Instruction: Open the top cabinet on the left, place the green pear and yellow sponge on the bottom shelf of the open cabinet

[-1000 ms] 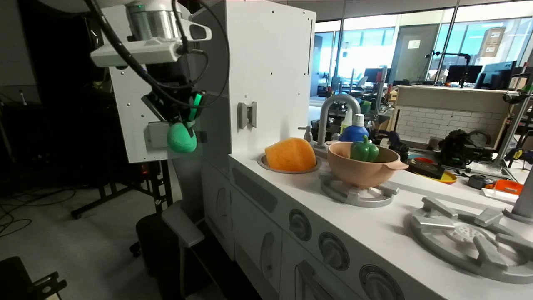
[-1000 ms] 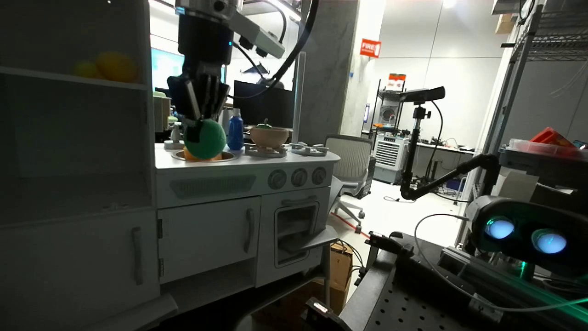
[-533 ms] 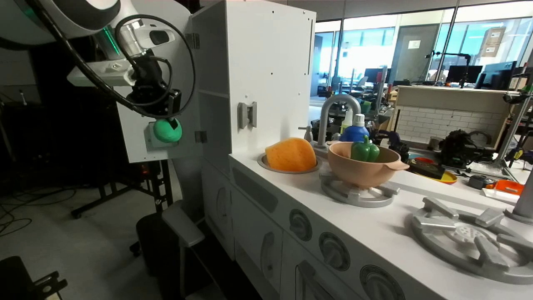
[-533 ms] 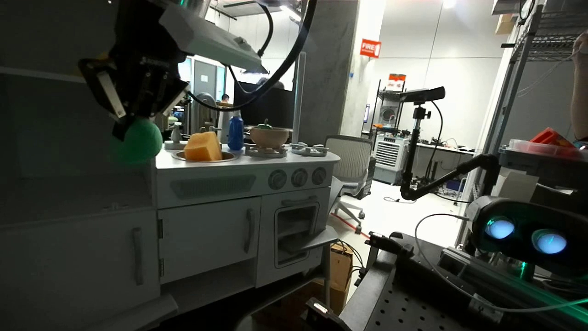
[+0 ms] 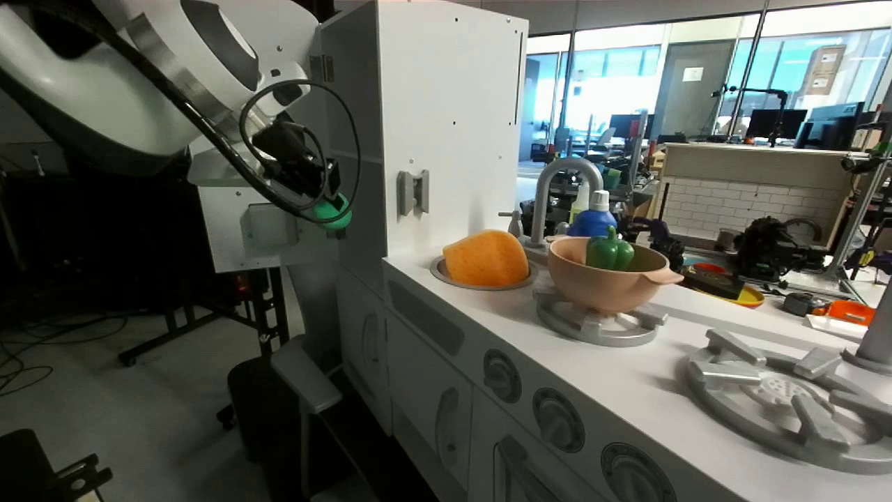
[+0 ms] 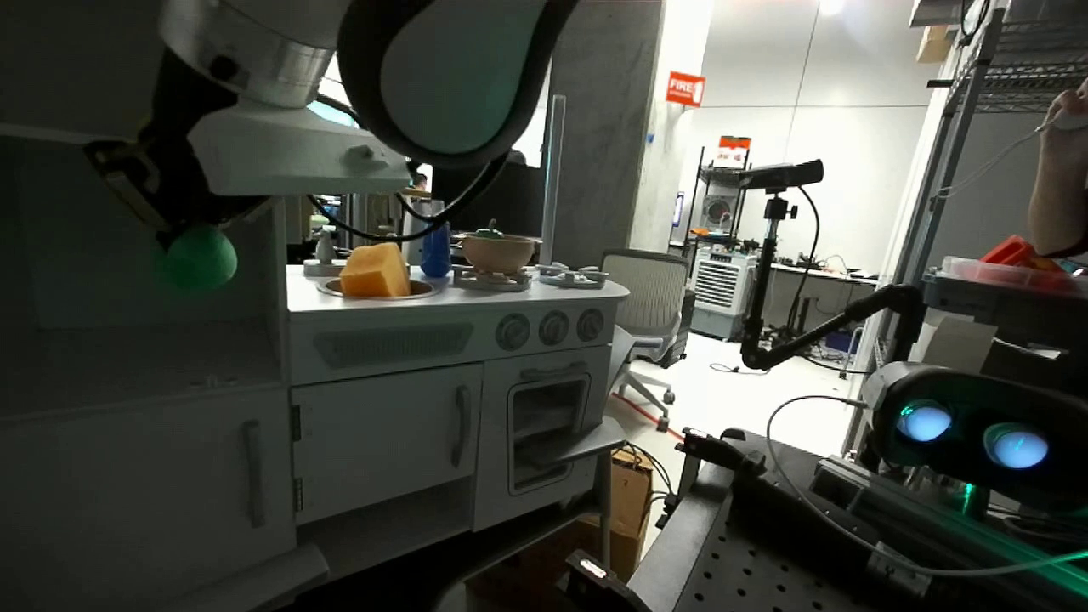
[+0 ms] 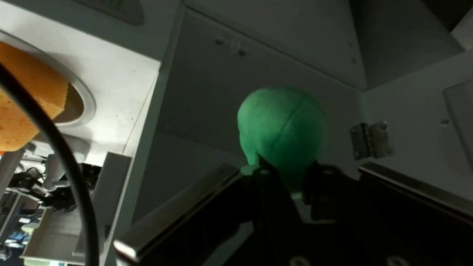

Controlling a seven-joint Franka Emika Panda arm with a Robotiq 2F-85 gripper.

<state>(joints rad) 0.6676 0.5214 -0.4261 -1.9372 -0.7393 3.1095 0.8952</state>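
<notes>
Two-finger gripper [image 7: 287, 166] pinches the green pear [image 6: 201, 257] at the open front of the top cabinet [image 5: 453, 90]; how deep inside, cannot tell. Orange-yellow sponge [image 6: 374, 270] sits in the round sink [image 7: 88, 107], three o'clock from the pear in an exterior view. Red sign [image 6: 686, 88], two o'clock from sponge there, reads "FIRE"; red-and-white placard [image 6: 733, 150] at its five o'clock, print too small to read.
</notes>
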